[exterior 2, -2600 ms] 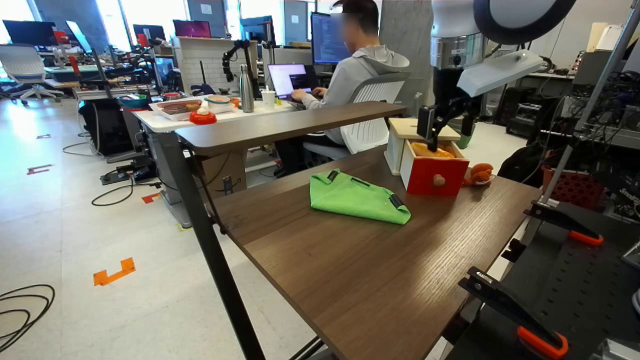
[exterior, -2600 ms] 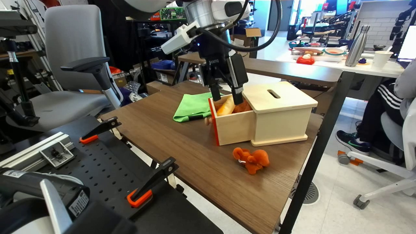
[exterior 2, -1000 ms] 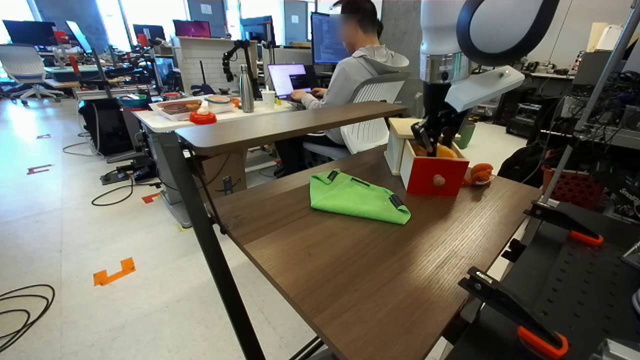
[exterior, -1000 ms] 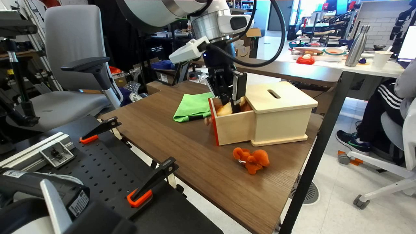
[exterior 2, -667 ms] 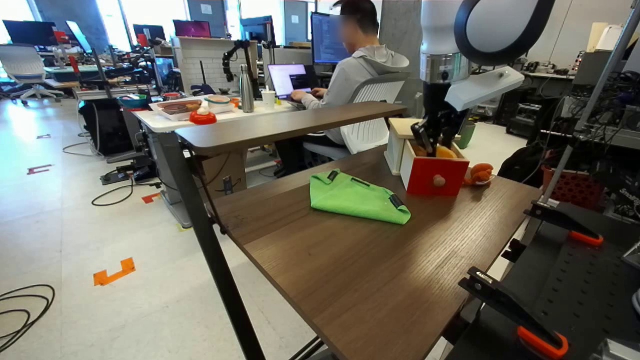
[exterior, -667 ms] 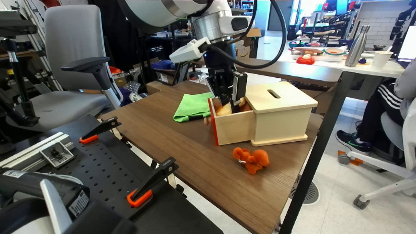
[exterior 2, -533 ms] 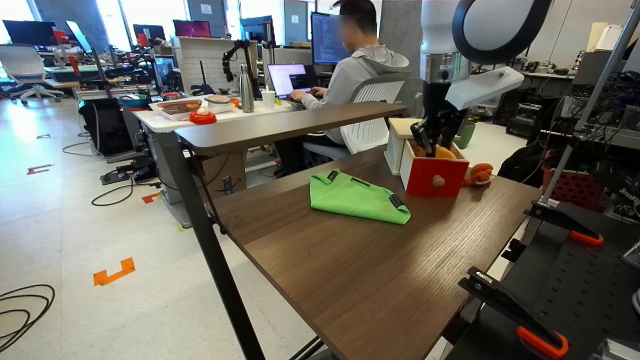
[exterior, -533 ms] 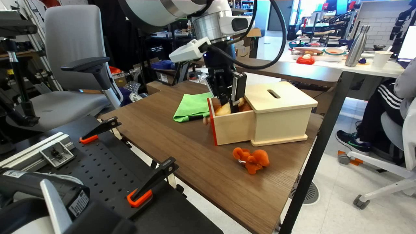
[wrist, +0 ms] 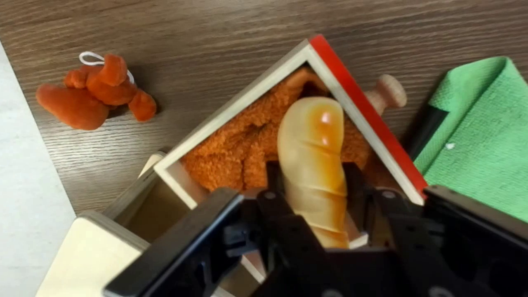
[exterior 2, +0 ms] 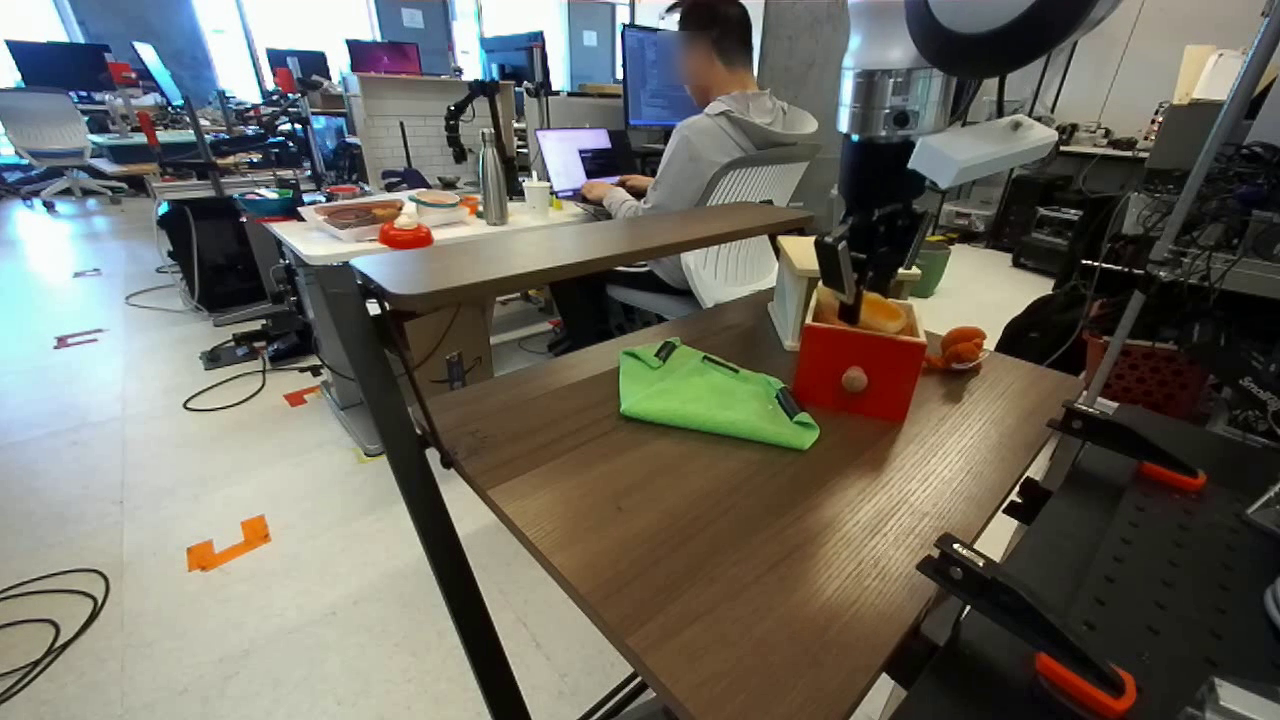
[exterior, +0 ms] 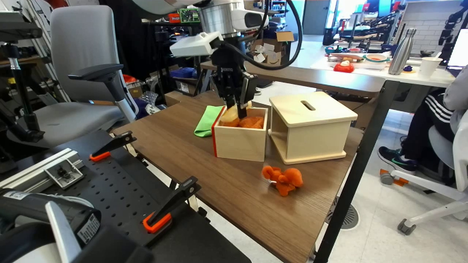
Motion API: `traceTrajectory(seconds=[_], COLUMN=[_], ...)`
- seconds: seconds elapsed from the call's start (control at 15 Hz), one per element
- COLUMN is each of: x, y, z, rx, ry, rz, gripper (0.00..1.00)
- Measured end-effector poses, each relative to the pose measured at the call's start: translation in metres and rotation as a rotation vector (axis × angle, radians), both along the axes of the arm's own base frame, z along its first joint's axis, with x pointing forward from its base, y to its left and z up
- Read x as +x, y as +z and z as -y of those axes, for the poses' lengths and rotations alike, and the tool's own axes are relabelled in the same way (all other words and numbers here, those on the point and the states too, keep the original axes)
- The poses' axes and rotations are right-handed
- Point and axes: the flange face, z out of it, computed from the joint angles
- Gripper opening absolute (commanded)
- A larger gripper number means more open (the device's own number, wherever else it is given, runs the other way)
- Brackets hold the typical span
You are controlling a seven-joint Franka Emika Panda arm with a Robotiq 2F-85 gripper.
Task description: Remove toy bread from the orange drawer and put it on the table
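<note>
My gripper (wrist: 313, 171) is shut on the toy bread (wrist: 311, 136), a long cream and golden loaf, with one finger against each side. In both exterior views the bread (exterior: 229, 116) is at the mouth of the red-fronted drawer (exterior 2: 860, 375), partly above the rim. That drawer (exterior: 237, 144) stands askew on the table (exterior: 204, 175), drawn out in front of the wooden box (exterior: 318, 131); whether they touch I cannot tell. Fuzzy orange plush (wrist: 231, 159) fills the drawer under the bread. My fingers hide part of the loaf's lower end.
An orange plush animal (exterior: 283, 179) lies on the table by the box. Beyond the drawer's knob (wrist: 390, 90) is a folded green cloth (exterior 2: 715, 395). A raised shelf (exterior 2: 590, 250) runs along one table side, black clamps (exterior: 175, 201) along the opposite one.
The gripper went down into the drawer earlier. Over the last half second it has risen a little with the bread, and the drawer has slid out of the box and turned.
</note>
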Motion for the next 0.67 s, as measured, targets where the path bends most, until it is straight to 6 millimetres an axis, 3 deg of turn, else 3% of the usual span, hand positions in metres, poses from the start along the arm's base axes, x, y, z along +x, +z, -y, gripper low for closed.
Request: traceTrajectory(seconds=[0.33,0.67], x=[-0.023,-0.057], y=[0.022,0.001], z=[-0.017,-0.05], rx=[0.048,0.076], ry=[0.058,0.201], rz=[0.003,-0.079], gripper=[0.15,0.15])
